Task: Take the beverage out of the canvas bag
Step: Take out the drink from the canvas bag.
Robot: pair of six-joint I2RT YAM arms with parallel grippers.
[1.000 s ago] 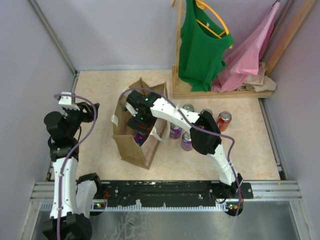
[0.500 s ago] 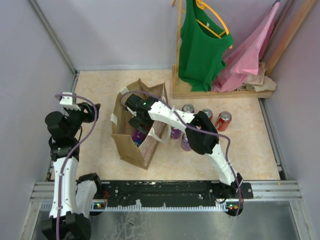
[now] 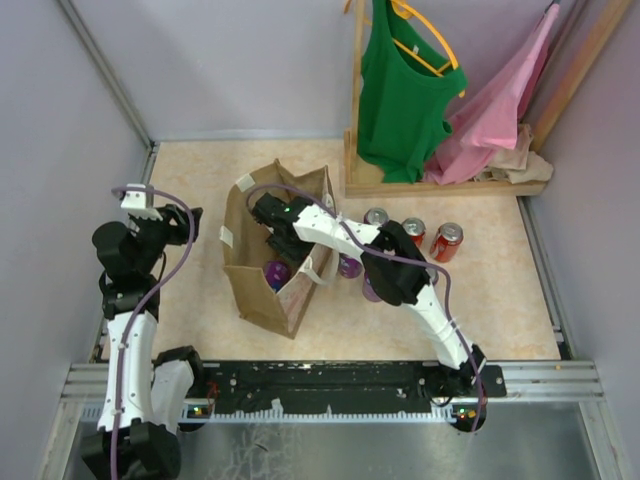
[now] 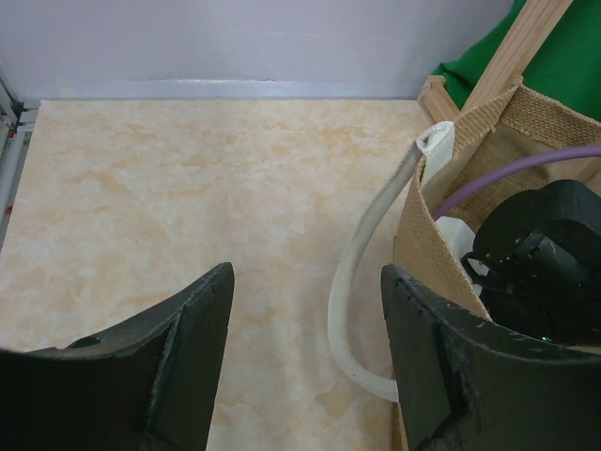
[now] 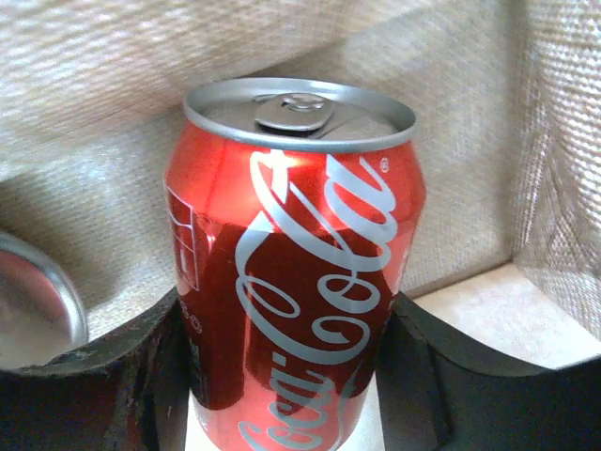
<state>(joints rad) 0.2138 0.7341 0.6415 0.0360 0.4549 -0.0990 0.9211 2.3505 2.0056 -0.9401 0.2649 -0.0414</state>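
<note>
Red aluminium cola can (image 5: 296, 263) lies on its side inside the tan canvas bag (image 3: 260, 303), gripped between the right gripper (image 5: 282, 329)'s black fingers; left gripper (image 4: 305, 310) gapes empty beside the bag's pale strap handle (image 4: 340, 282)

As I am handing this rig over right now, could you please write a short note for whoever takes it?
Left end effector: open, empty, beside the canvas bag.
Right end effector: inside the bag, closed on a red cola can lying on its side.
Done: grasp made.
To do: lift the can out; a purple can is in the bag too.
</note>
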